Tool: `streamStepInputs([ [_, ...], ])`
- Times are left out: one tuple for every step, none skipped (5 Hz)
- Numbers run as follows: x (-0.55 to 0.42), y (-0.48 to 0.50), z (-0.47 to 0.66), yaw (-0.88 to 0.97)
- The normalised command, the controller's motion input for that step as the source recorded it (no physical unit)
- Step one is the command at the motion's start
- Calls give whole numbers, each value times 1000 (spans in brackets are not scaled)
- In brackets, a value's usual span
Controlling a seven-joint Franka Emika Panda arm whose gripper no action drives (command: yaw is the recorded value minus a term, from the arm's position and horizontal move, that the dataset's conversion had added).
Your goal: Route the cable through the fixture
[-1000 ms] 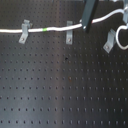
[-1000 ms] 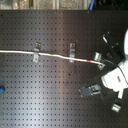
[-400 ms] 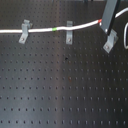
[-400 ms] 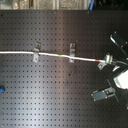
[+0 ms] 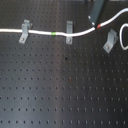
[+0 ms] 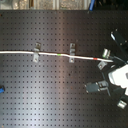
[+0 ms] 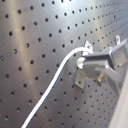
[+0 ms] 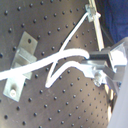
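Note:
The white cable point(image 5: 40, 33) lies across the black perforated board. It runs through the left clip point(image 5: 24, 31) and the middle clip point(image 5: 69, 33), with its green band point(image 5: 54, 34) between them. Past the middle clip it rises to its red band point(image 5: 102, 24). My gripper point(image 5: 95, 20) is shut on the cable well past the red band, beyond the first exterior view's right edge. The third fixture point(image 5: 110, 40) stands apart from the cable, a little to the first exterior view's left of the gripper. In the second exterior view the cable point(image 6: 50, 53) ends at the gripper point(image 6: 111, 64). In both wrist views the fingers point(image 7: 97, 62) point(image 8: 100, 57) pinch the cable point(image 7: 55, 80) point(image 8: 35, 65).
A slack loop of cable point(image 5: 123, 37) hangs at the first exterior view's right edge beyond the third fixture. A small blue object point(image 6: 1, 90) sits at the second exterior view's left edge. The arm's body point(image 6: 120, 75) fills the second exterior view's right side.
The gripper has shifted toward the first exterior view's right with the cable in it, pulling the stretch past the middle clip out toward the third fixture. The red band now shows.

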Motion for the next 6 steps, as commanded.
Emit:
streamStepInputs([
  [-224,-89,68,106],
  [-329,-305,94,-126],
  [-322,-85,74,100],
  [-405,171,7,417],
  [-394,328,6,394],
  [-343,393,-16,397],
])
